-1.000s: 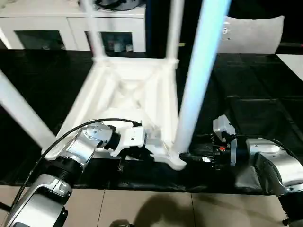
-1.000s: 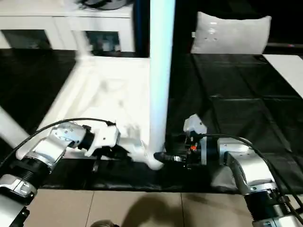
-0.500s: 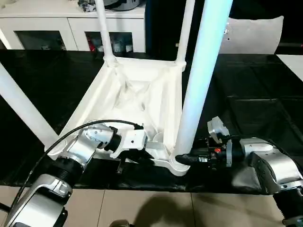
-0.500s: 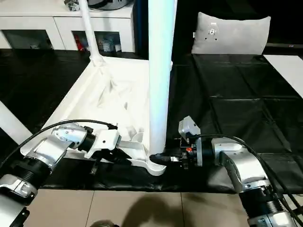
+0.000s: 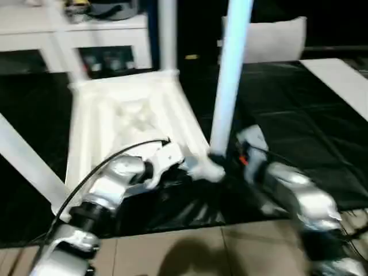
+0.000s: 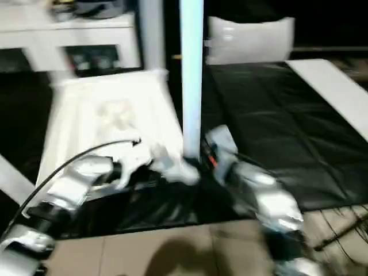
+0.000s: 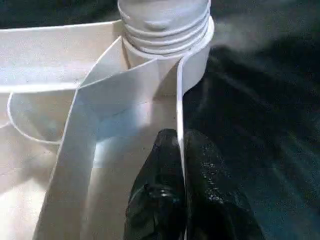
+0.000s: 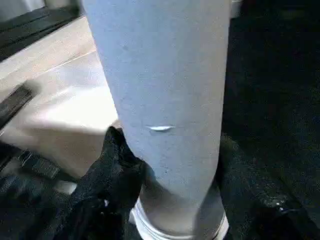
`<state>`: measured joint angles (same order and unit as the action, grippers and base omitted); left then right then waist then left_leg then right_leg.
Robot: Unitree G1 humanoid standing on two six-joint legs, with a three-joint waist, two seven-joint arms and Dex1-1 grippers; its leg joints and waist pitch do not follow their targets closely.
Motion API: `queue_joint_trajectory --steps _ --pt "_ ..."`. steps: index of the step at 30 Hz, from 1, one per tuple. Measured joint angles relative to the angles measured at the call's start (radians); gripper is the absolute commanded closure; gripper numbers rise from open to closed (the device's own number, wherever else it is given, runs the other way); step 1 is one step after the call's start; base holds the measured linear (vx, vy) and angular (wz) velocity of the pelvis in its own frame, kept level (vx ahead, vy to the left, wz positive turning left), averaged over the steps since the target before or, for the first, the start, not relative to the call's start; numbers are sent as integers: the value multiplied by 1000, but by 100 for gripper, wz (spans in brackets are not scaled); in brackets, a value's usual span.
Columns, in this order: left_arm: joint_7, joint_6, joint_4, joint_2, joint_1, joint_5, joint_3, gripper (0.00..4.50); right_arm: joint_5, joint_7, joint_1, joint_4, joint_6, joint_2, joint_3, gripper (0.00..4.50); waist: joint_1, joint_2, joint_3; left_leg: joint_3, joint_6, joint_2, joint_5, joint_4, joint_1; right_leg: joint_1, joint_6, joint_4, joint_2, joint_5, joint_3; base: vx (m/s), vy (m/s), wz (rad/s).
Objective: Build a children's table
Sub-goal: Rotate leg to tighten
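Black cover underneath, your left gripper (image 7: 181, 200) pinches the tabletop (image 5: 123, 115) rim while your right gripper (image 8: 165, 200) clamps the upright leg (image 5: 229, 80) at frame centre.

Both my head views smear with motion blur. My wrist views stay sharper; light falls from above, brightening the leg (image 8: 160, 100) while the desk (image 7: 260, 100) stays dim.

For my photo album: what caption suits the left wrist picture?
Left gripper pinching the tabletop's rim just below the corner socket holding a threaded leg.
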<state>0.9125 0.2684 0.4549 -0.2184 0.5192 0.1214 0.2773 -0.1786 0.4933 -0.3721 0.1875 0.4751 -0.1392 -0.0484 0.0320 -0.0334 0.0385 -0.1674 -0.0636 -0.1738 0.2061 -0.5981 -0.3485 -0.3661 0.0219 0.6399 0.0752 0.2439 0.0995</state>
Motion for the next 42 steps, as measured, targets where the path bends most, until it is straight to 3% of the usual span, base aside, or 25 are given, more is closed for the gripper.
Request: queue_joint_trajectory --steps 3,4,10,17,22,25,28,36,42 --pt "-46 49 -22 23 4 11 -4 450 22 -66 -18 22 -26 29 3 215 0 0 0 0 0 0 0 4 -2 -1 5 -4 -1 -3 0 0 0 0" --pt "-48 55 -27 23 4 11 -4 450 22 -73 -18 22 -29 35 4 181 1 0 0 0 0 0 0 7 -2 -2 6 -6 -1 -3 0 0 0 0" --pt "-31 46 -59 9 0 9 15 450 9 -18 15 3 -62 6 12 142 15 -2 0 -1 12 0 1 9 -9 -4 6 -13 -2 -3 0 0 0 0" --pt "57 -73 -50 -56 -13 -1 47 450 -65 221 104 -55 -105 -156 19 75 31 -4 1 -2 15 0 3 7 -10 -4 5 -14 -1 -3 0 0 0 0" --pt "165 -184 -17 -123 -10 -10 69 450 -105 410 109 -69 -122 -289 40 43 40 -1 1 -3 15 0 3 6 -6 0 5 -14 -1 -3 0 0 0 0" --pt "240 -244 -5 -154 -2 -19 89 450 -108 503 107 -69 -134 -347 12 12 57 -1 2 -3 15 0 3 6 -6 0 5 -14 -1 -3 0 0 0 0" --pt "315 -290 0 -175 3 -33 104 450 -116 608 101 -68 -140 -388 -26 12 74 -1 2 -3 16 0 3 6 -6 -2 5 -15 -1 -3 0 0 0 0" --pt "450 -368 0 -203 20 -49 156 450 -176 802 83 -66 -128 -404 -89 88 106 0 1 -3 20 0 5 -1 -9 -4 5 -14 1 -3 0 0 0 0" --pt "502 -392 -4 -209 21 -58 174 450 -183 872 82 -62 -121 -412 -128 137 111 1 1 -3 19 0 5 -1 -8 -4 5 -12 1 -3 0 0 0 0"
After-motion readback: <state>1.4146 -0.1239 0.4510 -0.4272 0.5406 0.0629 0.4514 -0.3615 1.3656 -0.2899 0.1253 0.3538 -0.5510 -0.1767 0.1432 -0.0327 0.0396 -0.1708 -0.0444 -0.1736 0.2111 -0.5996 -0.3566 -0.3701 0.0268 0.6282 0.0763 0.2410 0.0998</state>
